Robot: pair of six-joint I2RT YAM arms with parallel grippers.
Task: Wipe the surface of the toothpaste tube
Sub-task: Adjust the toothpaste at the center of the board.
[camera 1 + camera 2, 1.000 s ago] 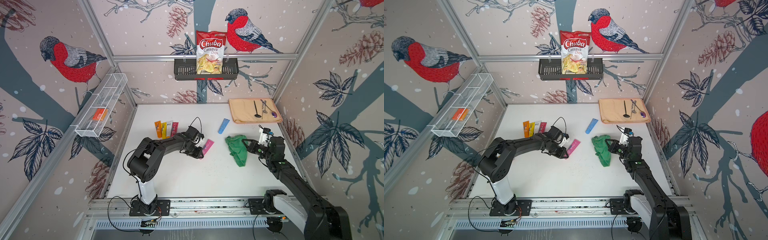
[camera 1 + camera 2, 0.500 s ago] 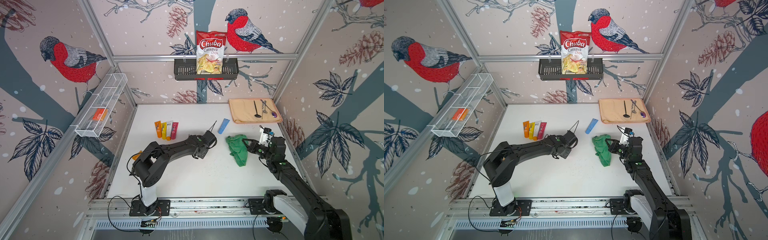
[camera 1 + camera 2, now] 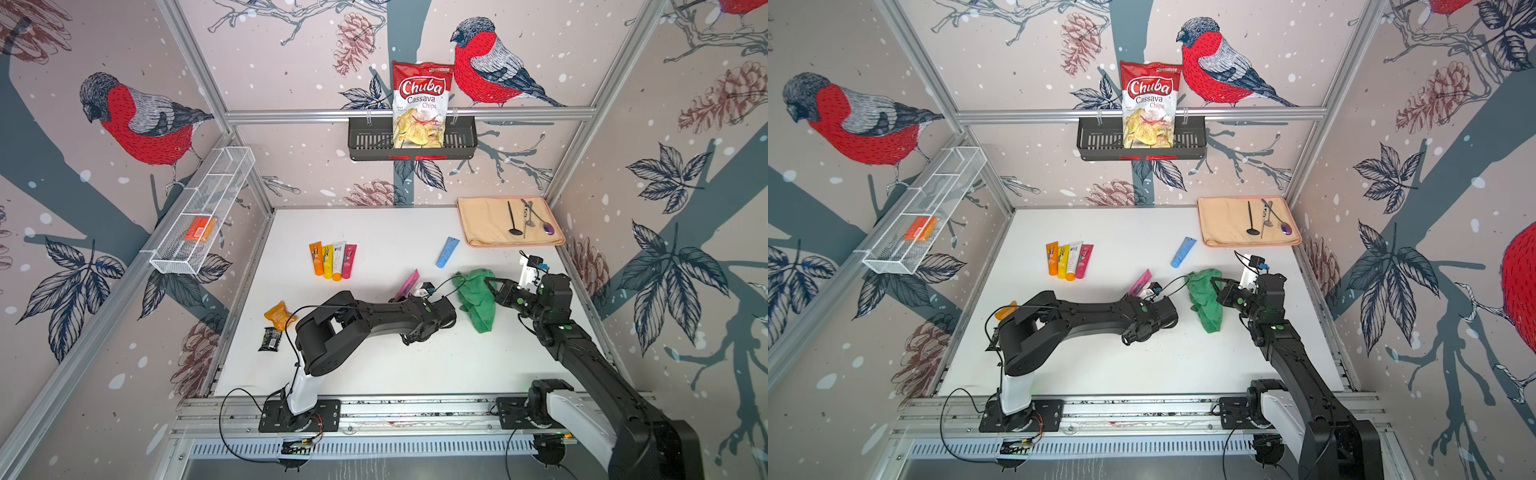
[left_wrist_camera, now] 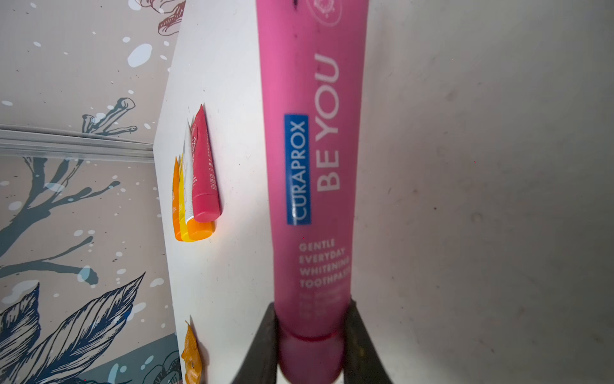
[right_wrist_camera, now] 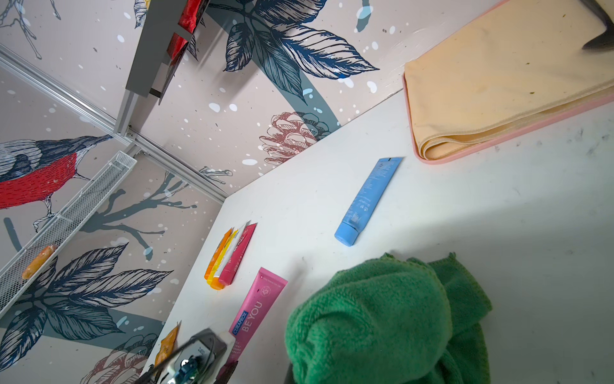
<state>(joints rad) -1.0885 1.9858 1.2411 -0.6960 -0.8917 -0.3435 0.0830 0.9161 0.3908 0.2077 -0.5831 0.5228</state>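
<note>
A pink toothpaste tube (image 4: 312,166) is held at its cap end by my left gripper (image 4: 312,312), which is shut on it. In both top views the tube (image 3: 409,282) (image 3: 1140,282) sticks out behind the left wrist, crimped end toward the back wall. It is a short way left of the green cloth (image 3: 478,303) (image 3: 1204,303) and apart from it. My right gripper (image 3: 490,286) (image 3: 1216,287) is shut on the bunched cloth (image 5: 382,319), which hangs down to the table and hides its fingertips in the right wrist view.
A blue tube (image 3: 447,252) lies behind the cloth. Several coloured tubes (image 3: 332,259) lie in a row at back left. A beige mat (image 3: 486,224) with utensils fills the back right corner. An orange packet (image 3: 280,314) and a black packet (image 3: 270,338) lie at the left edge.
My left gripper has risen a little and turned with the pink tube in its grip. The right arm and cloth have stayed put.
</note>
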